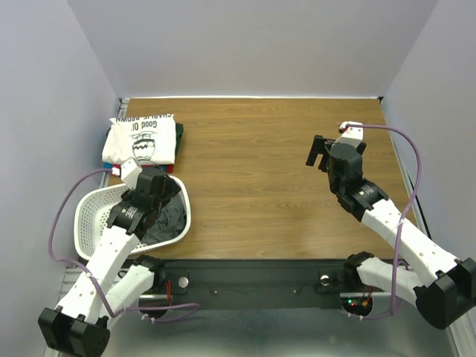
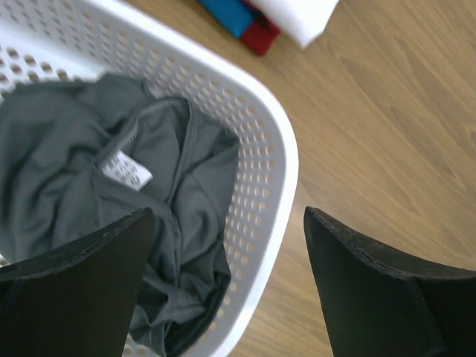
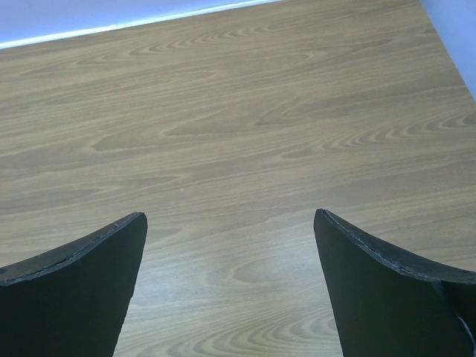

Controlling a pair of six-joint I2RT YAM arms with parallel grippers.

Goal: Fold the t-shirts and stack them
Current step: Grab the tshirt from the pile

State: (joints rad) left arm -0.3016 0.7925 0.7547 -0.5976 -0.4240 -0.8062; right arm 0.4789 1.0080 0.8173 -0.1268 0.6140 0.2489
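A dark charcoal-grey t-shirt (image 2: 82,149) lies crumpled inside the white perforated basket (image 2: 286,160), its neck label facing up. My left gripper (image 2: 229,223) hangs open above the basket's rim, one finger over the cloth and the other over the table, holding nothing. In the top view the left gripper (image 1: 165,202) is over the basket's right side. A folded white t-shirt (image 1: 141,140) with dark print tops a stack at the back left, with red (image 2: 260,33) and blue (image 2: 230,13) tees under it. My right gripper (image 3: 230,219) is open over bare wood.
The basket (image 1: 89,219) stands at the near left, just in front of the stack. The right gripper (image 1: 318,152) hovers over the right half of the wooden table (image 1: 260,163). Grey walls enclose the back and both sides.
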